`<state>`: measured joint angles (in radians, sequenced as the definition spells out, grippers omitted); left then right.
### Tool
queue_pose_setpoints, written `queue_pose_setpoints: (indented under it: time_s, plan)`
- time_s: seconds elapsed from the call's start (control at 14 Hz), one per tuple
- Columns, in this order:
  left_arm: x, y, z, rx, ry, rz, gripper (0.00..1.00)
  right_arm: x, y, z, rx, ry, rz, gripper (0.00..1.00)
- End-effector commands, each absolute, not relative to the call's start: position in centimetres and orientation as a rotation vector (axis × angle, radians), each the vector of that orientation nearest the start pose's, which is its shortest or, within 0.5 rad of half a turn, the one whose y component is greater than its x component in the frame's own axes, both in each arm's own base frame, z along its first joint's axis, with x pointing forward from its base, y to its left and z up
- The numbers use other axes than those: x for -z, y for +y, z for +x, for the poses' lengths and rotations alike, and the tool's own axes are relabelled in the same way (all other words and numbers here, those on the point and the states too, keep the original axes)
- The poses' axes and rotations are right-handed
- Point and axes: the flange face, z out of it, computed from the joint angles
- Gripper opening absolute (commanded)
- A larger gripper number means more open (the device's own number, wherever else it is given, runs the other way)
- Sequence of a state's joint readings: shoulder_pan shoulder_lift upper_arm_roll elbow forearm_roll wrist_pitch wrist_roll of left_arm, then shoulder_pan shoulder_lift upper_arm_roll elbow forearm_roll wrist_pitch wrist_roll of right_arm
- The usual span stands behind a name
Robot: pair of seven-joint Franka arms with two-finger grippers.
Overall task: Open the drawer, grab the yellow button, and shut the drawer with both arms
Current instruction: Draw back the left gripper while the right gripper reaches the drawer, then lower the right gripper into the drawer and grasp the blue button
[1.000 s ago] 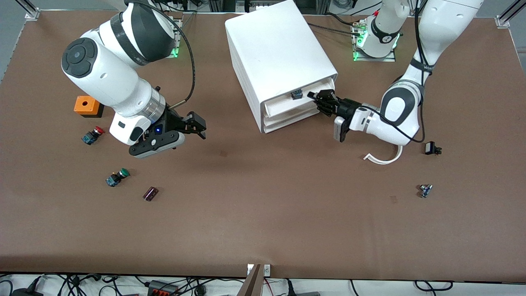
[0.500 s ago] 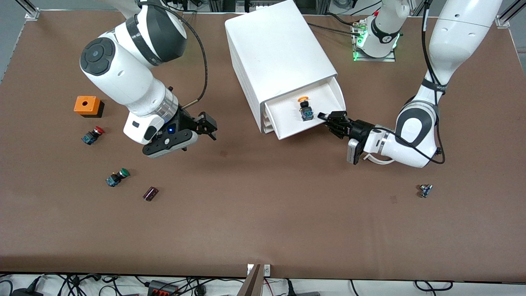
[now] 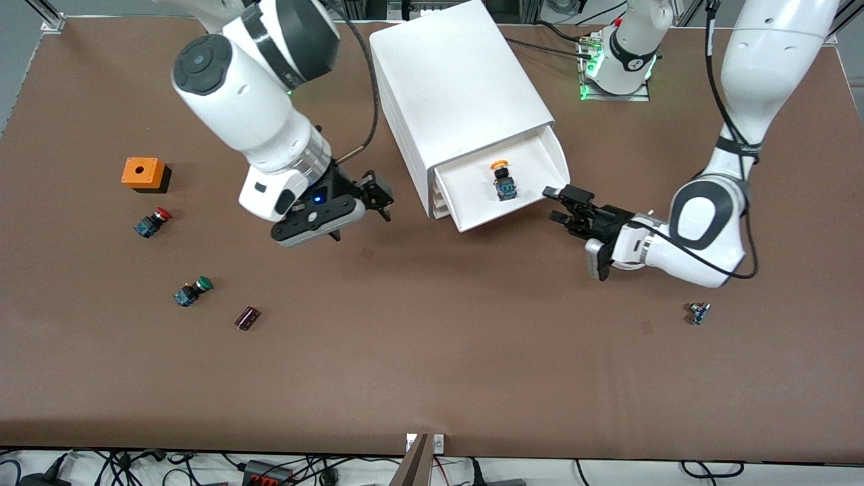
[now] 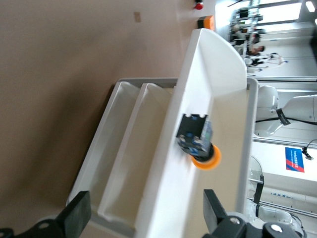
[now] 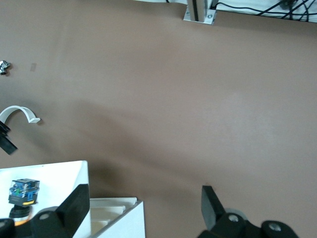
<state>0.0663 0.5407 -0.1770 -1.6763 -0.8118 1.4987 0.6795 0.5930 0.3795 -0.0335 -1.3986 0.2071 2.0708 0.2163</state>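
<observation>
The top drawer [image 3: 516, 209] of the white cabinet [image 3: 459, 81] stands pulled out. The button [image 3: 501, 181], orange cap on a dark body, lies inside it; it also shows in the left wrist view [image 4: 197, 144] and the right wrist view [image 5: 22, 194]. My left gripper [image 3: 553, 204] is open and empty, just off the drawer's front corner toward the left arm's end; in its wrist view [image 4: 146, 218] the jaws stand wide apart facing the drawer [image 4: 218, 79]. My right gripper [image 3: 379, 198] is open and empty, in the air beside the cabinet toward the right arm's end, also seen in its wrist view [image 5: 143, 208].
Toward the right arm's end lie an orange box [image 3: 143, 174], a red-capped button [image 3: 152, 222], a green-capped button [image 3: 192, 291] and a small dark cylinder [image 3: 247, 318]. A small metal part [image 3: 699, 312] lies near the left arm. A white curved strip [image 5: 20, 113] lies by the left wrist.
The left gripper pulled the top drawer out, uncovering the button, then let go and backed off a little. The right arm swung toward the cabinet.
</observation>
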Motion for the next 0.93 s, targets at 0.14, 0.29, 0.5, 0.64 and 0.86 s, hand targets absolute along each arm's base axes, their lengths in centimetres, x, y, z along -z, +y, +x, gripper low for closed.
queue_pose_setpoints:
  time_s: [0.14, 0.29, 0.5, 0.64, 0.86]
  plan:
    - [-38.5, -11.4, 61.3, 0.652, -0.435, 2.278, 1.00, -52.5, 44.5, 57.1, 0.337, -0.374, -2.838, 1.00]
    - [-41.3, -11.1, 60.9, 0.691, -0.332, 2.439, 1.00, -52.5, 47.2, 56.0, 0.368, -0.366, -2.848, 1.00]
    - [-46.2, -13.8, 59.9, 0.734, -0.185, 2.734, 1.00, -50.7, 53.1, 53.2, 0.446, -0.337, -2.893, 1.00]
    - [-49.6, -15.2, 59.7, 0.703, -0.203, 2.910, 1.00, -48.6, 56.6, 51.4, 0.469, -0.315, -2.918, 1.00]
    - [-53.9, -13.8, 60.6, 0.601, -0.199, 2.991, 1.00, -45.4, 60.6, 49.4, 0.459, -0.250, -2.916, 1.00]
